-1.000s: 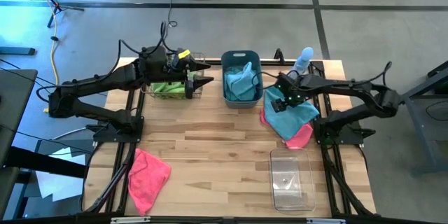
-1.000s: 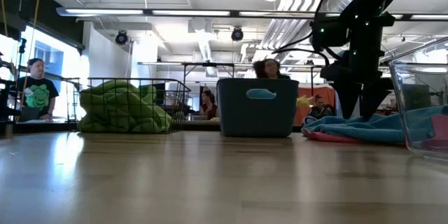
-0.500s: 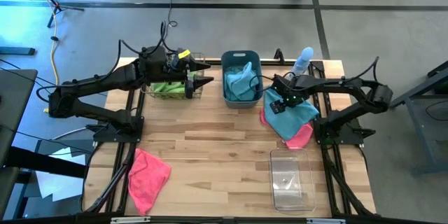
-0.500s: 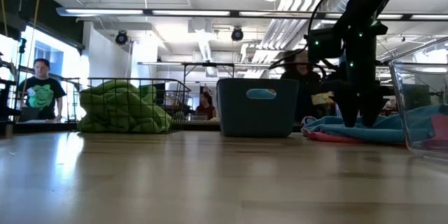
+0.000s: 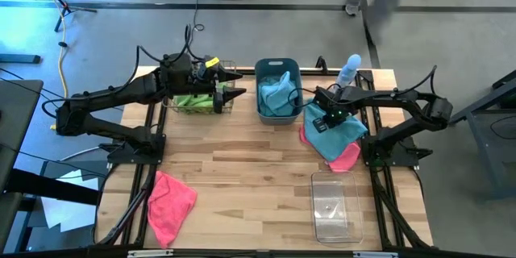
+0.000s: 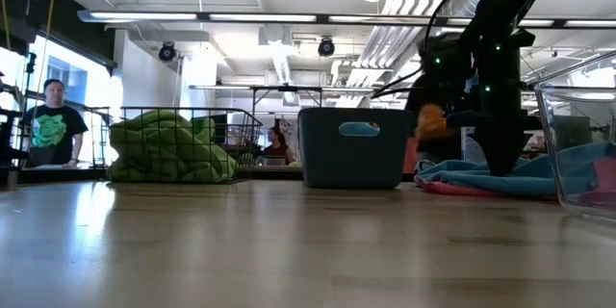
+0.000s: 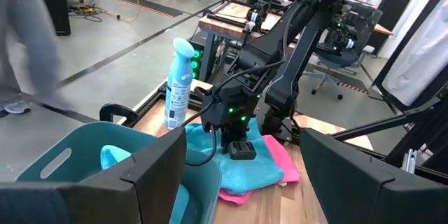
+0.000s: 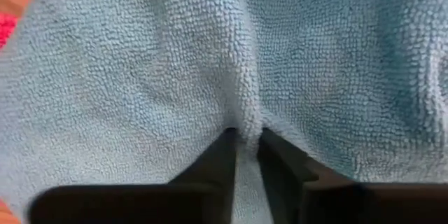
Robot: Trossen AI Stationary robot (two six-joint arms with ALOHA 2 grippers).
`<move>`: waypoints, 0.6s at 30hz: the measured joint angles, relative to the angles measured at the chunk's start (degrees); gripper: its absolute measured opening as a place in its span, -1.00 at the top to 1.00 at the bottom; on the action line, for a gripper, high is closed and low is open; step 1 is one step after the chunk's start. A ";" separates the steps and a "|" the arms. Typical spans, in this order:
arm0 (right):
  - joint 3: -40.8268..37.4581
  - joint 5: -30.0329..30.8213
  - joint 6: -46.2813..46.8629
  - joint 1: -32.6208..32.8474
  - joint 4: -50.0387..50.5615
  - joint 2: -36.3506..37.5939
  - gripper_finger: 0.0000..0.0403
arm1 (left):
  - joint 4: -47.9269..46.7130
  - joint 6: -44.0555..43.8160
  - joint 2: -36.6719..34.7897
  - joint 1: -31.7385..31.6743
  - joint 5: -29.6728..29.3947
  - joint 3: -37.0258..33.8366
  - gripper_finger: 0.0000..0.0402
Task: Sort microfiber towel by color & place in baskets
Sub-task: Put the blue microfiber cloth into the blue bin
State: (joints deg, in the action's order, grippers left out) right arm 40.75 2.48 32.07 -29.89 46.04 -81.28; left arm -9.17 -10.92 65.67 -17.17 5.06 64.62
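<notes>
A light blue microfiber towel [image 5: 334, 131] lies spread on a pink towel [image 5: 345, 159] at the table's right. My right gripper [image 5: 326, 121] stands on it, pointing down, shut on a pinch of the cloth. My left gripper [image 5: 235, 83] hangs open and empty over the right side of the copper wire basket [image 5: 197, 98], which holds green towels [image 6: 171, 147]. The slate-blue tub [image 5: 278, 89] holds a light blue towel. Another pink towel [image 5: 171, 197] lies at the near left. The clear bin [image 5: 334, 205] stands at the near right. My right gripper pinches a raised ridge of the blue towel [image 8: 246, 131] between its two fingers [image 8: 218, 159], some way in from the towel's edges. The fingers come from above, pointing down. The towel around the ridge lies flat on the pink towel and table, puckered toward the fingers.
A pale blue spray bottle [image 5: 348, 68] stands at the far edge behind the right arm. The tub sits just left of the gripped towel. Bare wooden tabletop [image 5: 250, 169] stretches across the middle. People move in the room beyond the table.
My right gripper has sunk slightly onto the blue towel and shut, gathering a small ridge of cloth between its fingers. The rest of the towel has stayed where it lay.
</notes>
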 joint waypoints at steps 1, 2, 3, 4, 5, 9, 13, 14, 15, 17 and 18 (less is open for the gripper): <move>0.00 0.00 -0.12 0.00 0.18 0.00 0.84 | 0.00 0.04 0.00 0.02 -0.02 0.00 -0.33; 0.00 0.00 -0.35 0.00 0.40 0.00 0.91 | 0.00 0.06 0.00 0.02 -0.02 0.00 -0.33; 0.00 -0.01 -0.85 0.00 0.66 0.00 0.95 | 0.00 0.04 0.00 0.01 -0.02 0.00 -0.33; 0.00 -0.09 -1.13 0.03 1.01 0.00 0.97 | 0.00 0.05 0.00 0.02 -0.02 0.00 -0.33; 0.00 -0.22 -1.19 0.04 1.36 0.00 0.97 | 0.00 0.06 0.00 0.02 -0.02 0.00 -0.33; 0.02 -0.26 -2.01 0.02 3.05 0.74 0.99 | 0.00 0.09 0.00 0.00 -0.02 0.00 -0.33; 0.16 0.02 -2.12 0.02 4.69 3.69 0.98 | 0.00 0.89 0.00 -0.02 -0.34 0.00 -0.33; 0.45 0.02 -2.05 0.02 5.40 4.52 0.99 | 0.01 1.14 0.00 -0.02 -0.42 0.00 -0.33; 0.87 0.02 -2.03 0.02 6.16 5.38 0.99 | 0.00 1.43 0.00 -0.02 -0.46 0.00 -0.33; 2.17 0.04 -2.11 0.02 7.56 7.12 0.99 | 0.00 1.59 0.00 -0.02 -0.71 0.00 -0.33; 3.02 0.04 -2.10 0.02 8.33 7.92 0.99 | 0.02 1.60 0.00 -0.02 -0.74 0.00 -0.33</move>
State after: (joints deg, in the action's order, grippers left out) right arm 43.77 2.52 29.98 -29.87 54.38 -73.36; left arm -9.15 -9.32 65.67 -17.19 4.31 64.62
